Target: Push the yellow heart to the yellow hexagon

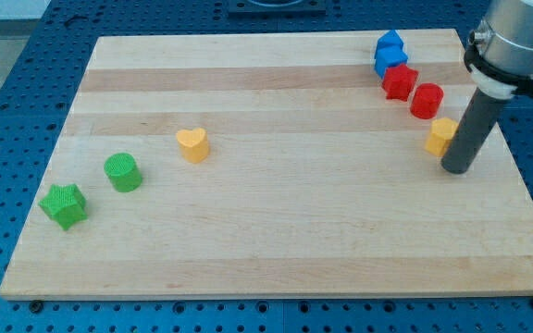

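The yellow heart (192, 144) lies on the wooden board at the view's left of centre. The yellow hexagon (440, 136) lies near the view's right edge of the board, partly hidden by my rod. My tip (458, 169) rests on the board just right of and below the hexagon, touching or nearly touching it. The heart is far to the left of my tip.
A red cylinder (427, 100), a red star (399, 81) and two blue blocks (390, 53) run up-left from the hexagon. A green cylinder (122, 172) and a green star (65, 204) sit at the view's lower left. The board's right edge (516, 176) is close to my tip.
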